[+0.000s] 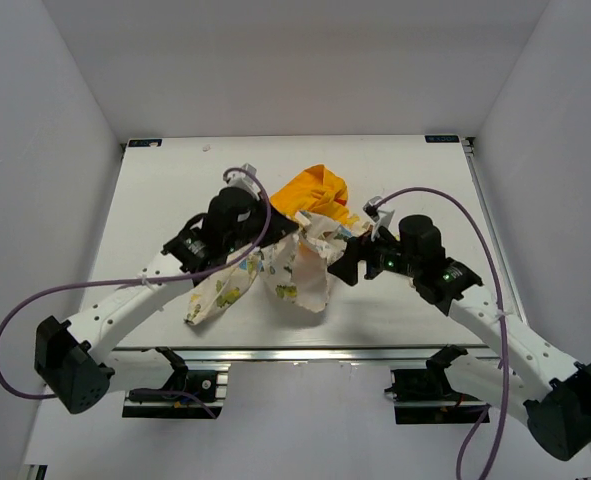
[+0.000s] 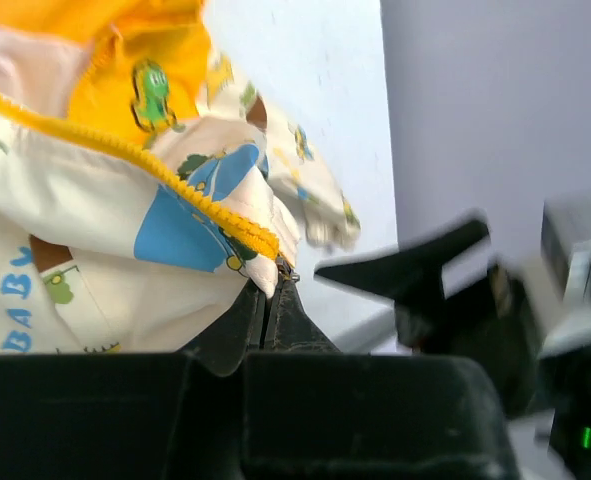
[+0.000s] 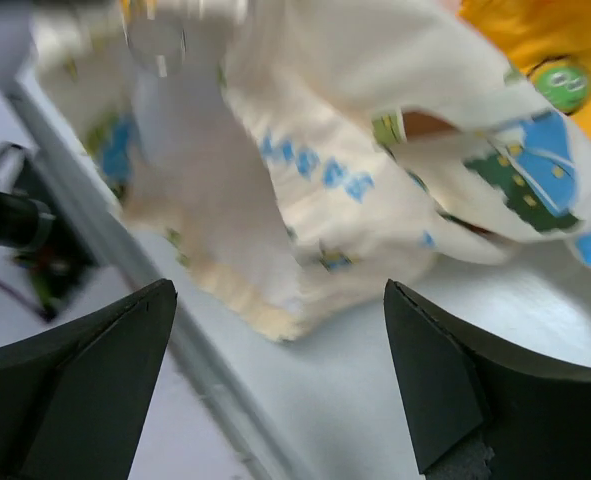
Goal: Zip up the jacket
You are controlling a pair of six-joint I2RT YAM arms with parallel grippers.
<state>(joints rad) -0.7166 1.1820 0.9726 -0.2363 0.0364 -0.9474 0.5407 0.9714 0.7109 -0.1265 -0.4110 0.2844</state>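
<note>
The jacket [image 1: 295, 262] is bunched up at the table's middle, cream-white with cartoon prints, its yellow hood [image 1: 315, 192] toward the back. My left gripper [image 1: 283, 232] is shut on the jacket's front edge, at the lower end of the yellow zipper [image 2: 190, 200], which it pinches between its fingertips [image 2: 258, 300]. My right gripper [image 1: 347, 262] is open and empty, just to the right of the jacket, its jaws wide apart. In the right wrist view the cream fabric [image 3: 315, 170] hangs ahead of the open fingers [image 3: 445, 370].
A printed sleeve [image 1: 218, 295] trails to the front left near the table's front rail [image 1: 295, 352]. Purple cables loop over both arms. White walls enclose the table on three sides.
</note>
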